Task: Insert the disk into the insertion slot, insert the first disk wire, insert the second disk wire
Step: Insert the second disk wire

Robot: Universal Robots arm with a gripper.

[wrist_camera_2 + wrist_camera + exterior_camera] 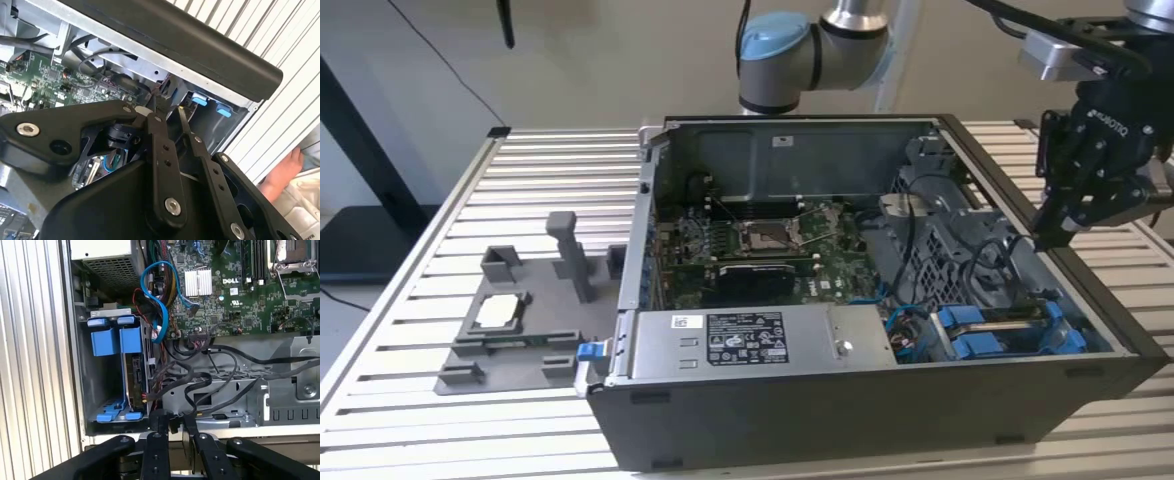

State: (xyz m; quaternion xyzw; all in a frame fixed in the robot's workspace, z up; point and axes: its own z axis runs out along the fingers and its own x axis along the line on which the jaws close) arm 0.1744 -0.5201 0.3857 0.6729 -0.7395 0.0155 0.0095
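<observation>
Well, one open computer case (pixel 854 415) sits on the slatted surface (pixel 414 430). In the case's corner bay stand two blue carriers (pixel 105 342), and one holds the single silver-grey disk (pixel 134 382) on edge. One black claw (pixel 1051 240) hangs at the case's side wall; I cannot tell whether it grips anything.

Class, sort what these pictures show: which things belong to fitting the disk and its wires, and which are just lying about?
Belongs to the job:
- disk in its blue carrier, seated in the drive bay
- black wires beside the bay
- gripper, close to those wires

Just lying about:
- power-supply box
- grey fixture holding a chip, on the table
- person's hand
</observation>
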